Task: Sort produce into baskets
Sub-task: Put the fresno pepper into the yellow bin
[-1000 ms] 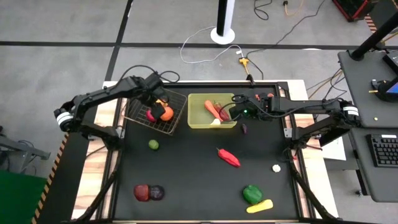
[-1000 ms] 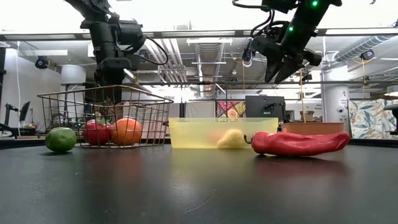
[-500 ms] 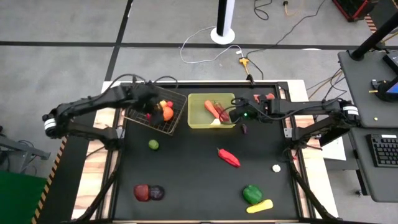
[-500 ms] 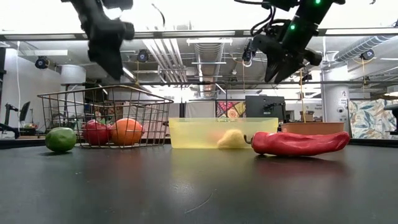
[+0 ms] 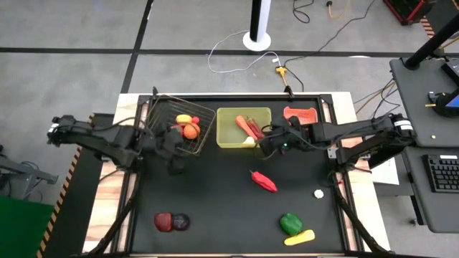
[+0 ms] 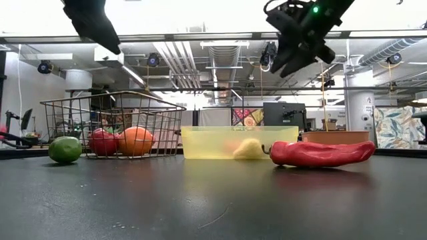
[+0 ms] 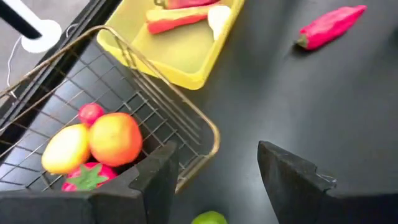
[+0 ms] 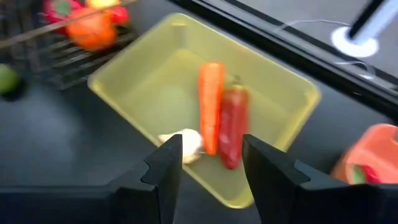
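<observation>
A: Item one, left gripper (image 7: 214, 171). What is recorded?

B: It is logged as withdrawn from over the wire basket (image 5: 203, 115), where it was placed a second ago, to a spot over the table (image 5: 215, 208) just in front of that basket. The fingers are spread wide and nothing is held. The lime (image 7: 208, 218) is noted directly below it.

A: Basket contents?

B: An orange fruit (image 7: 114, 138), a lemon (image 7: 65, 147), a strawberry (image 7: 86, 177) and a small red piece (image 7: 91, 113) are listed inside.

A: Item two, right gripper (image 8: 205, 165)?

B: It is entered as still over the yellow-green tray (image 8: 292, 93); fingers parted, nothing carried. A carrot (image 8: 210, 102), a red chili (image 8: 233, 127) and garlic (image 8: 183, 144) are counted in the tray.

A: What is implied for the sort?

B: A deposit is judged complete on both sides. The lime is judged the left gripper's likely next pick. The long red pepper (image 5: 264, 181), green pepper (image 5: 290, 223), yellow piece (image 5: 300, 237), white piece (image 5: 318, 193) and two dark red pieces (image 5: 171, 221) are listed as unsorted. The salmon bin (image 5: 300, 114) is seen at the far edge.
</observation>
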`<action>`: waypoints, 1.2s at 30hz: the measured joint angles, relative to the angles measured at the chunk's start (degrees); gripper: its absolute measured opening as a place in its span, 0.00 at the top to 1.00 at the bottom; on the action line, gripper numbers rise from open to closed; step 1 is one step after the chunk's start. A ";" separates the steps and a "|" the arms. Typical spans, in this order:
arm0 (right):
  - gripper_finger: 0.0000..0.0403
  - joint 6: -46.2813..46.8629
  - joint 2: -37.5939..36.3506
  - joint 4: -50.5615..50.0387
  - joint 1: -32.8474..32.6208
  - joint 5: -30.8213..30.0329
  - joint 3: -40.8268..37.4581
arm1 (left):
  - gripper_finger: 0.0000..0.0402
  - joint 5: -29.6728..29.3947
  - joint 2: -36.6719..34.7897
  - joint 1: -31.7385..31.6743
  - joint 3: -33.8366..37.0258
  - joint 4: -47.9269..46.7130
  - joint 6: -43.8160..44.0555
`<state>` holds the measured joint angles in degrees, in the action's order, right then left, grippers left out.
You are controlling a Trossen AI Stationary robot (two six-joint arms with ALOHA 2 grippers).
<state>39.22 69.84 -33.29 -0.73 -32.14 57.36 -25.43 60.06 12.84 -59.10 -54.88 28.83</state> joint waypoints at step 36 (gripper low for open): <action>0.50 11.32 13.39 -10.75 -11.74 29.01 5.33 | 0.50 -10.19 5.21 9.86 1.10 0.49 6.46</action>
<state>50.54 83.23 -44.04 -12.48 -3.13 62.70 -35.62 65.27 22.70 -58.00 -54.39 35.29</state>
